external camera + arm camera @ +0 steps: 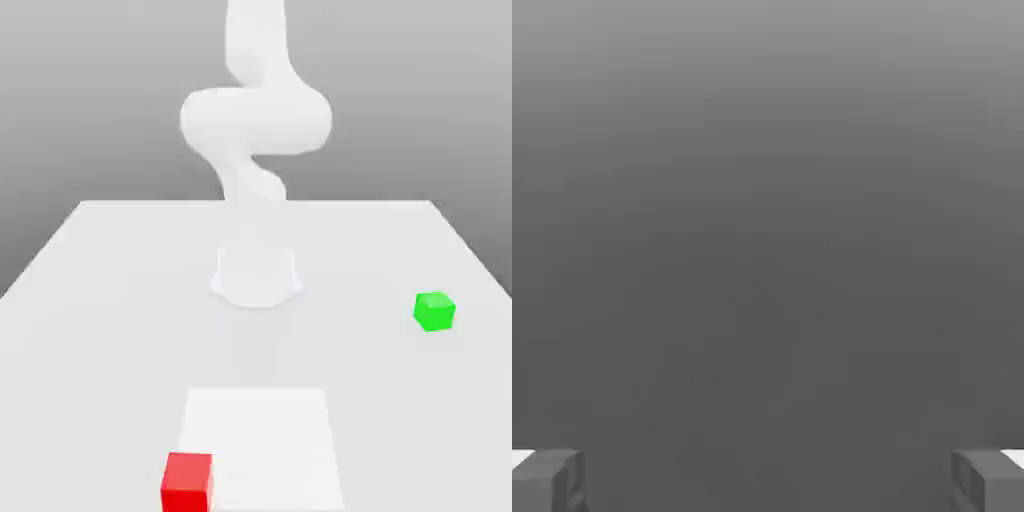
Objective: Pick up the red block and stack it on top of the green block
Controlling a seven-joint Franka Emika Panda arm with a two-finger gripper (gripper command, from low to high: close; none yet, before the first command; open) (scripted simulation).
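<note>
Red block near table's front edge, overlapping white square's front-left corner, exterior view's left. Arm mid-table, rear; gripper apart, empty. Green block by right edge. Likely pre-grasp; next: reach red, descend.
</note>
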